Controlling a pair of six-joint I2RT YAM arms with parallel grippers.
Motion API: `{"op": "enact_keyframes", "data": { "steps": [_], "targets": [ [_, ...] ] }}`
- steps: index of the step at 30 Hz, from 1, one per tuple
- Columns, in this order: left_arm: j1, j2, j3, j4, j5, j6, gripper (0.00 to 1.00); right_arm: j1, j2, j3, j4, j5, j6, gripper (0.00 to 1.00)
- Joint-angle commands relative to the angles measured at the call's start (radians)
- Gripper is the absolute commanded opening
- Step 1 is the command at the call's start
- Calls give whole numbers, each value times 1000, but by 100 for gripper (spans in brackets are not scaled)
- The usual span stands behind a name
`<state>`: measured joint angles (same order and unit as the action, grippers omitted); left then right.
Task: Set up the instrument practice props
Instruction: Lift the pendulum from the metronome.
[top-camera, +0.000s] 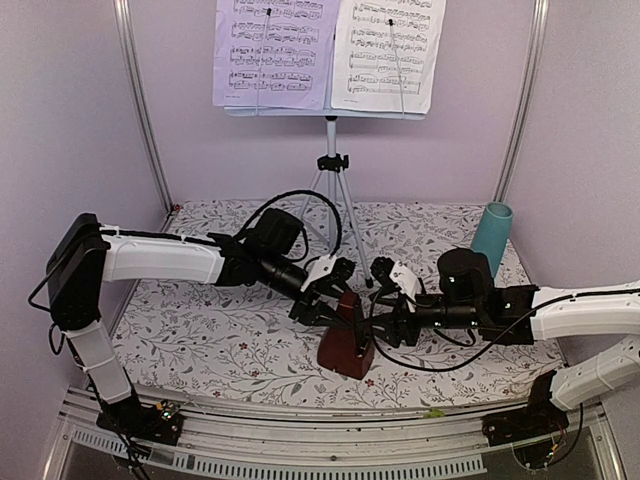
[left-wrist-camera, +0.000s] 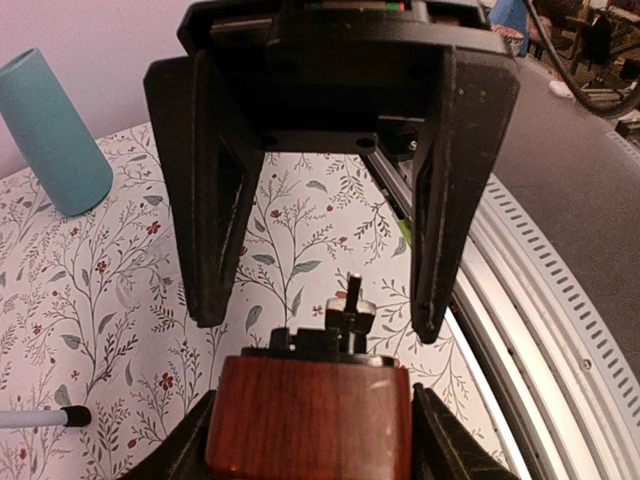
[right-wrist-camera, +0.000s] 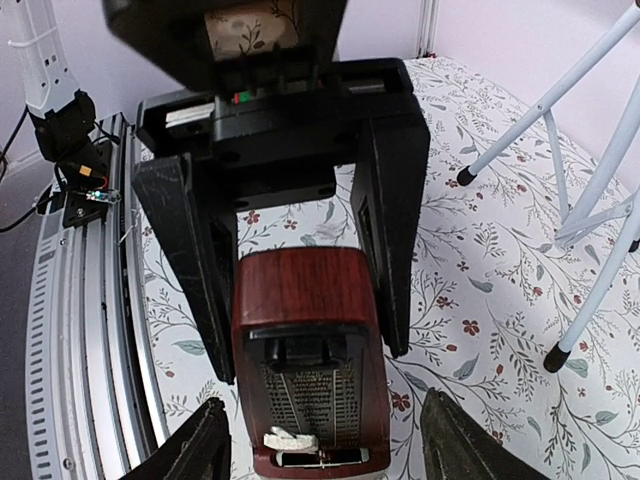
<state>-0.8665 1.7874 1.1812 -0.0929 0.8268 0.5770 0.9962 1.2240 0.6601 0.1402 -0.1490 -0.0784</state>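
Front edge: Your two arms reach inward from their bases by the metal rail (top-camera: 330, 432) and meet over the middle of the flower-print table (top-camera: 190, 330).

Metronome: The dark red-brown metronome (top-camera: 346, 348) is close to the table's front edge, about midway along it. Its wider end points toward that edge in the overhead view, and its scale face is turned to your right arm. You cannot tell whether its base lies flat on the cloth.

Left gripper: Your left gripper (right-wrist-camera: 305, 350) has the metronome clamped. Its black fingers (right-wrist-camera: 200, 270) are pressed against the two wooden flanks and are partly spread to take the body's width.

Right gripper: Your right gripper (left-wrist-camera: 318, 322) faces it from the other side with its jaws wide. Its fingers straddle the scale face with a gap on each side and hold nothing.

Cup: A teal cup (top-camera: 492, 236) stands upright by the table's right edge, toward the back right corner, well apart from both grippers.

Stand: The music stand (top-camera: 331, 160) plants its silver tripod legs at the middle of the back edge.

Pages: Two sheet-music pages (top-camera: 272, 55) hang side by side on the stand and cover nearly all of its pale-blue desk.
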Motion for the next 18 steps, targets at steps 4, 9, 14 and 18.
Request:
{"op": "enact_keyframes", "data": {
  "steps": [4,9,14,18],
  "targets": [
    [-24,78,-26,-132,-58,0,0,-37,-8,-53,29,-52,42,70],
    [-23,79,-26,-131,-58,0,0,-80,-10,-77,67,-82,69,71],
    [-24,78,-28,-134,-56,1,0,-126,17,-65,84,-105,115,72],
    [-25,74,-29,-133,-54,3,0,-157,44,-56,98,-138,132,75]
  ]
}}
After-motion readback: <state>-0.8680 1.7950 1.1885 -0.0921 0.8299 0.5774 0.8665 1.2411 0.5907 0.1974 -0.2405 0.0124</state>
